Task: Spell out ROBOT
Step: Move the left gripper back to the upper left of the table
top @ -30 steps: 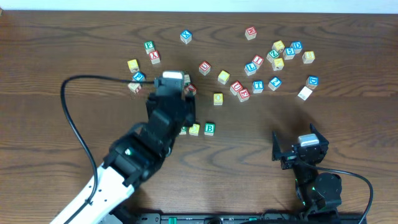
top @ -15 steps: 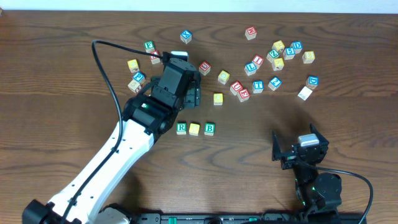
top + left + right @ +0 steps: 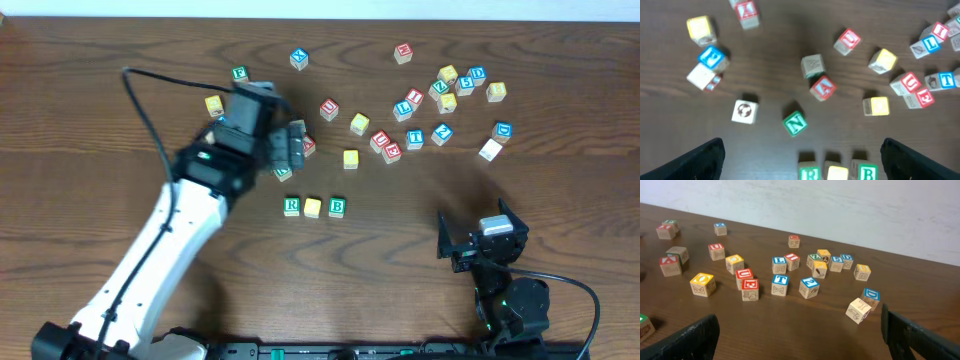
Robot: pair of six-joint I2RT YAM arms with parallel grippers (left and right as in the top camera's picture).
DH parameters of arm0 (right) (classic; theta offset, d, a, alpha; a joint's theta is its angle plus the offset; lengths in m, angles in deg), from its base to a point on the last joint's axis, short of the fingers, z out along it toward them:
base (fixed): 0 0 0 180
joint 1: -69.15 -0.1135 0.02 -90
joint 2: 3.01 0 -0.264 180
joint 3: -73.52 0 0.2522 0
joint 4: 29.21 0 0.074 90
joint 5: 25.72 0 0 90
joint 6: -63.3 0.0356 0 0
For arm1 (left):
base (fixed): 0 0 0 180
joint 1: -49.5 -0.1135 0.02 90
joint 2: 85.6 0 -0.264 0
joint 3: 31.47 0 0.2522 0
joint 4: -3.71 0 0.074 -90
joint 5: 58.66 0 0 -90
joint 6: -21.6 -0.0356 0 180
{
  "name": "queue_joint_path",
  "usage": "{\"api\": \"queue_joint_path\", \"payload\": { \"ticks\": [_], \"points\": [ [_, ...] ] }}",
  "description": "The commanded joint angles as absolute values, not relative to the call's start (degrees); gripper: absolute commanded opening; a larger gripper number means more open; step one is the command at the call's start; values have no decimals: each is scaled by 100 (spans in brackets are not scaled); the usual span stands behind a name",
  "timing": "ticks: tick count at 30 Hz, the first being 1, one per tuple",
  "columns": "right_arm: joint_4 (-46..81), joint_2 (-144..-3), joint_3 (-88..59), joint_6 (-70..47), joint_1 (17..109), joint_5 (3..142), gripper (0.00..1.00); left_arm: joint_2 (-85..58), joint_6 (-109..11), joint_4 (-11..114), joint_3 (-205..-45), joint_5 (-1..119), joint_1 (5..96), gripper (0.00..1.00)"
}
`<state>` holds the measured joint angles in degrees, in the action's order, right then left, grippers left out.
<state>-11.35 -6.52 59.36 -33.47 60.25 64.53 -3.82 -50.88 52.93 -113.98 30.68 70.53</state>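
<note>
Three cubes stand in a row on the table: green R, a yellow cube and green B, side by side. Just beyond them lie a green N cube and a red A cube, below the left gripper, whose jaws stand wide apart and empty. A second yellow cube and the blue T lie loose among the scattered cubes. The right gripper gapes, holding nothing.

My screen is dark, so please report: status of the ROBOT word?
Left gripper, right gripper open, empty. Row has R cube, yellow cube, B cube. T cube loose. Nothing blocking.
</note>
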Motion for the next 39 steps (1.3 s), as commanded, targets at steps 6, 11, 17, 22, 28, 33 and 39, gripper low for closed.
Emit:
{"api": "queue_joint_path", "payload": {
  "ticks": [6, 11, 17, 22, 28, 33, 39],
  "points": [
    [-1113, -641, 5944, -3406, 6059, 6449, 99, -600, -6417, 5582, -11608, 5590, 5252, 98],
    [-1113, -641, 5944, -3406, 6059, 6449, 99, -983, -6583, 5601, -11608, 5935, 4559, 98],
    [-1113, -641, 5944, -3406, 6059, 6449, 99, -1241, -6581, 5604, -11608, 5920, 4201, 98],
    [-1113, -641, 5944, -3408, 6059, 6449, 99, -1219, -6581, 5604, -11597, 5920, 4201, 98],
    [-1144, -641, 5944, -3620, 6059, 6103, 99, -1219, -6581, 5604, -11597, 5920, 4201, 98],
    [-1142, -641, 5944, -3620, 6059, 6123, 99, -1219, -6581, 5606, -11597, 5920, 4201, 98],
    [-1144, -641, 5944, -3620, 6059, 6127, 99, -1219, -6581, 5606, -11597, 5920, 4201, 98]
  ]
}}
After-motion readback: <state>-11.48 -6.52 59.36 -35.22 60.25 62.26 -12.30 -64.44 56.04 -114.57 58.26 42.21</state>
